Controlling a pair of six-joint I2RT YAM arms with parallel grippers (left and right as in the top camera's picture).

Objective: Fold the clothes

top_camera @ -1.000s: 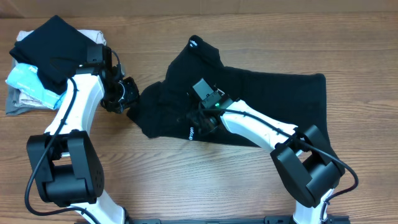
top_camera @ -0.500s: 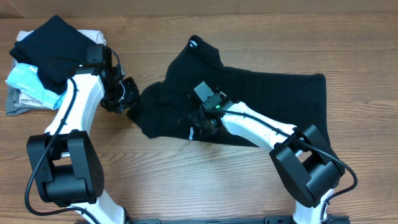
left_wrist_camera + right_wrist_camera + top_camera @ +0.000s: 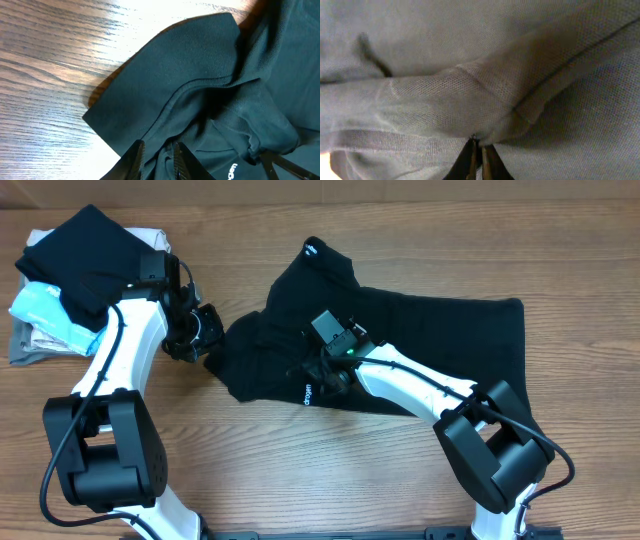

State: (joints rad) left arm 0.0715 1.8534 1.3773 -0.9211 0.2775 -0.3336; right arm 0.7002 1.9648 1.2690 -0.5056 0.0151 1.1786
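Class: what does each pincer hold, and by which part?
The plain black short-sleeved fabric shirt, by the right pincer only: the left pincer holds nothing, the right pincer a puckered fold nearer its middle.

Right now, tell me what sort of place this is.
Probably a robot test bench for laundry folding: a wood-grain table, the left arm and right arm mounted at its near edge, a black shirt lying on it, folded garments stacked in a corner.
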